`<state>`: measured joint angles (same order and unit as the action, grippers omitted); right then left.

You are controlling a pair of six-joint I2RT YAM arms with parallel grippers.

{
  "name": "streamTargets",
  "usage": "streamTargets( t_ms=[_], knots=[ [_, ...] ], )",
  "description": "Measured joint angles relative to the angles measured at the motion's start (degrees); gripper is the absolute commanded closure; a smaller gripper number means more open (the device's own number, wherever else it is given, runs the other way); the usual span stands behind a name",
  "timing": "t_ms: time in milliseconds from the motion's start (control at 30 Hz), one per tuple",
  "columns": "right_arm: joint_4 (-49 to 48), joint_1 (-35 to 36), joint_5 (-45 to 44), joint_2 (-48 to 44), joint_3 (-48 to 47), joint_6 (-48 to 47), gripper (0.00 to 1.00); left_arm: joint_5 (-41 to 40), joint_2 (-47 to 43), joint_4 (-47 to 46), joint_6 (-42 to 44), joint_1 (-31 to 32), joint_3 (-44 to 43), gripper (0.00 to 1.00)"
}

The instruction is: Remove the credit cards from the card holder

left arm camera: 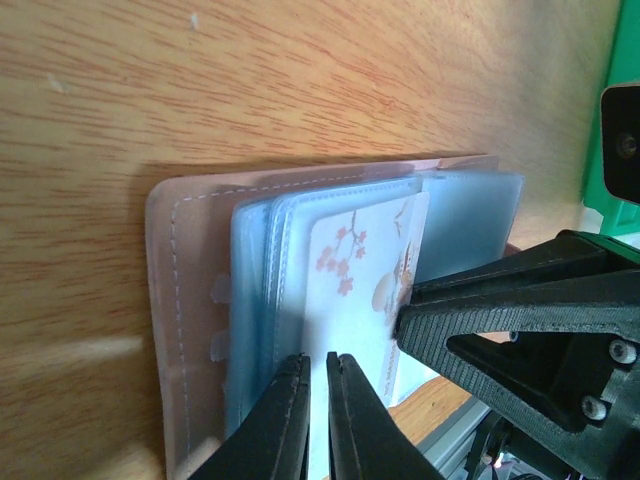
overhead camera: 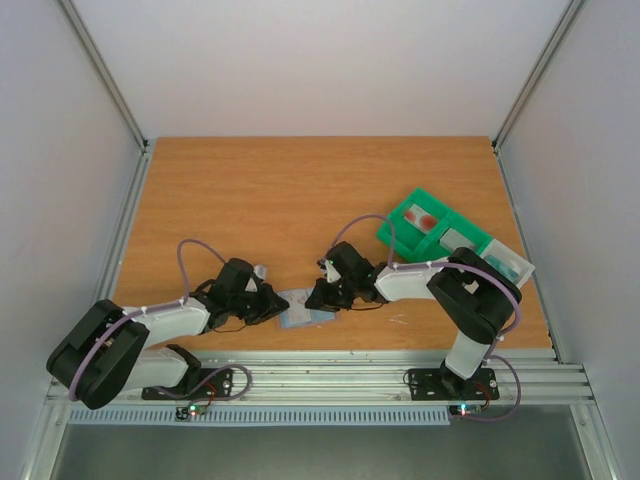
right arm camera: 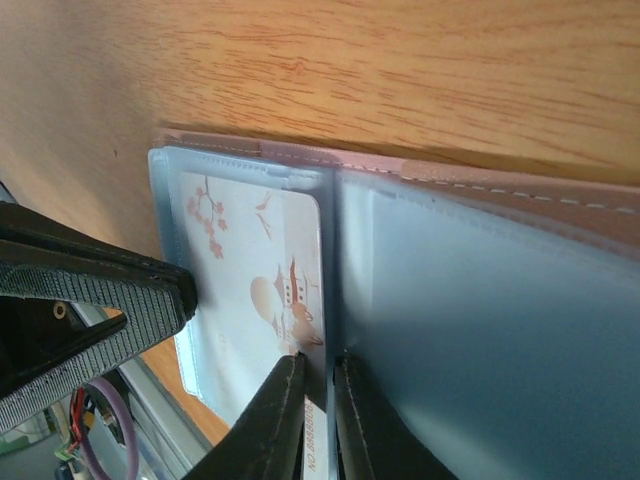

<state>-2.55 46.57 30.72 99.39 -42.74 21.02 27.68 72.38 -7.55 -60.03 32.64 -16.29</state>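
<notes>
Card (right arm camera: 255,270) looks thin, stiff, slick; pull by its exposed end. Right gripper (right arm camera: 318,368) pinches it, left gripper (left arm camera: 318,365) clamps holder (left arm camera: 190,300) sleeve.

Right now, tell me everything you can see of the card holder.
The card holder lies opened flat on the wooden table near its front edge. Its cover looks pale pink and stitched; inside are translucent blue plastic sleeves. One sleeve holds a white card printed with blossoms. The left gripper pinches the sleeves' edge; the right gripper pinches at the card.
</notes>
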Motion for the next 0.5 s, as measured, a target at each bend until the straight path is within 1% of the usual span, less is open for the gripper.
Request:
streamTargets(
  t_ms=[100,300,500],
  knots=[
    [-0.07,0.00,0.00,0.00,0.17,0.00,0.99,-0.04,0.00,0.00,0.37,0.00,0.00,0.91],
    [-1.05,-0.15,0.11,-0.26,0.85,-0.04,0.99,-0.02,0.39,-0.39,0.57,0.00,0.00,0.91],
    [-0.44,-1.16,-1.11,-3.41,2.86,-0.09,0.99,-0.07,0.55,-0.46,0.90,0.00,-0.11,0.91]
  ],
)
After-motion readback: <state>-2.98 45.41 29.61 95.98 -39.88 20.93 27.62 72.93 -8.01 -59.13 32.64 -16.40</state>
